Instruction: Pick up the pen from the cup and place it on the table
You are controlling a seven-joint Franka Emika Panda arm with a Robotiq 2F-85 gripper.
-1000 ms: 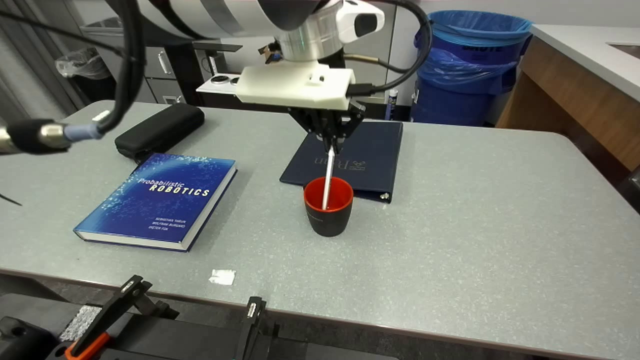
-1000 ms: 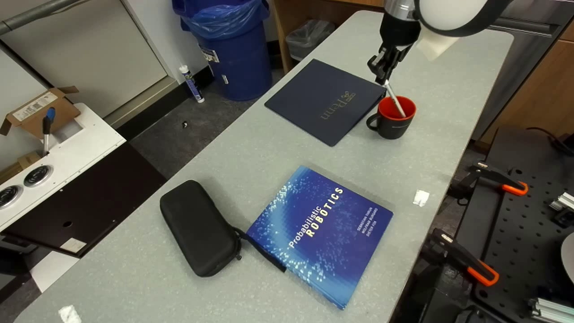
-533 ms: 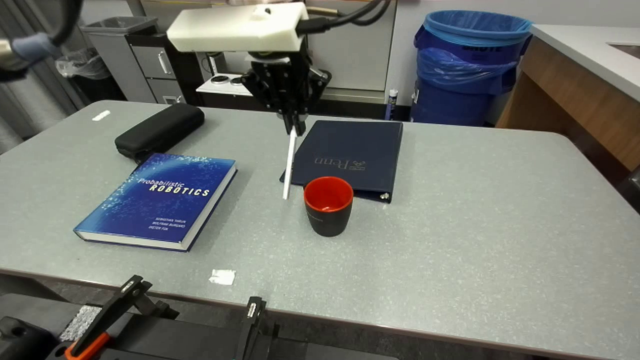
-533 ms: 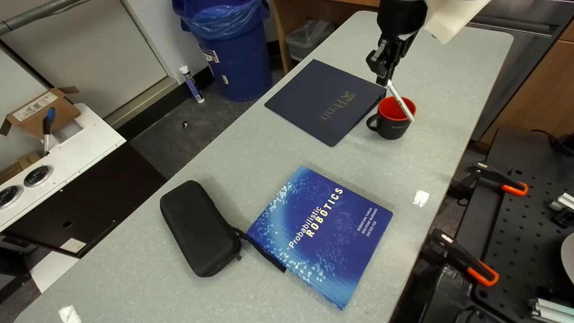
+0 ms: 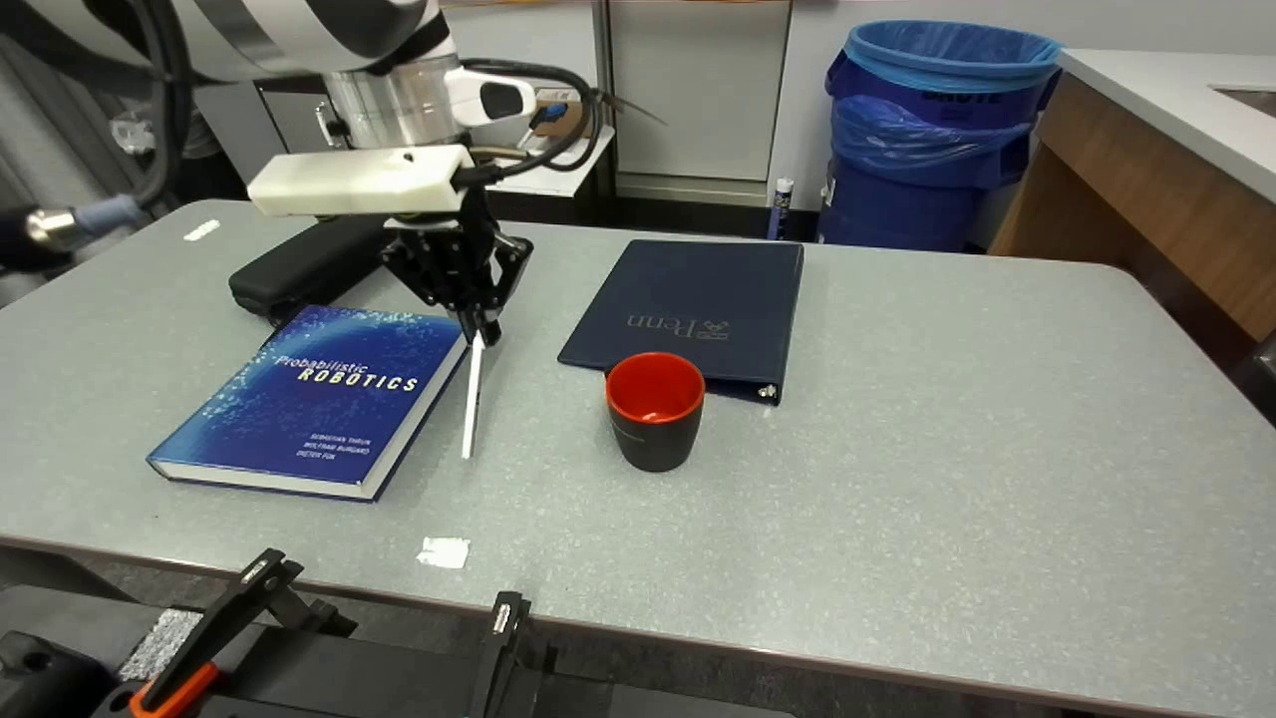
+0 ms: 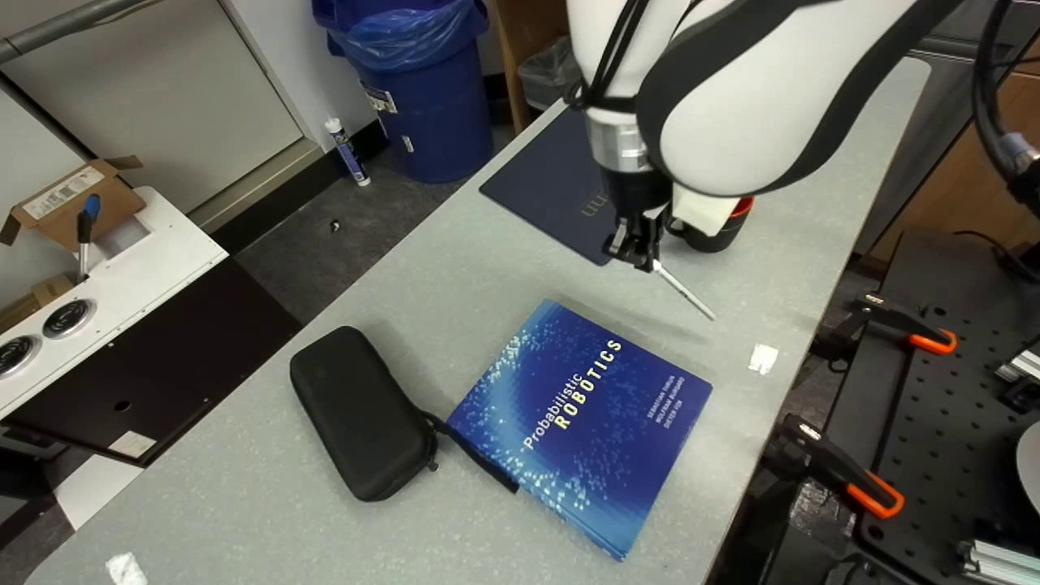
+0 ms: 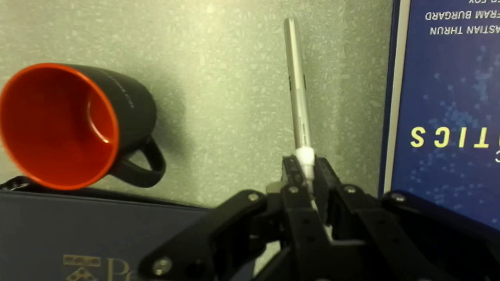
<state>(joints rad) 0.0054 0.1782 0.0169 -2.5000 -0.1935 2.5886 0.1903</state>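
Note:
The pen (image 5: 473, 399), thin and white to silver, is held at its upper end by my gripper (image 5: 481, 331). It points down, tilted, between the blue book and the cup; it also shows in an exterior view (image 6: 684, 292) and in the wrist view (image 7: 298, 89). The gripper is shut on it in the wrist view (image 7: 305, 168). The pen's free end is low over the grey table (image 5: 897, 519); I cannot tell whether it touches. The cup (image 5: 655, 441), dark outside and red inside, stands upright and empty; it also shows in the wrist view (image 7: 136, 101). The arm partly hides it in an exterior view (image 6: 715, 237).
The blue book (image 5: 319, 409) lies beside the gripper. A black case (image 6: 361, 414) lies next to the book. A dark blue binder (image 5: 698, 299) lies behind the cup. A white paper scrap (image 5: 444, 551) lies near the table's front edge. A blue bin (image 5: 897, 179) stands beyond the table.
One second ago the gripper held the pen inside the cup. The pen came up out of the cup, then moved with the gripper towards the blue book and down. The cup stayed put.

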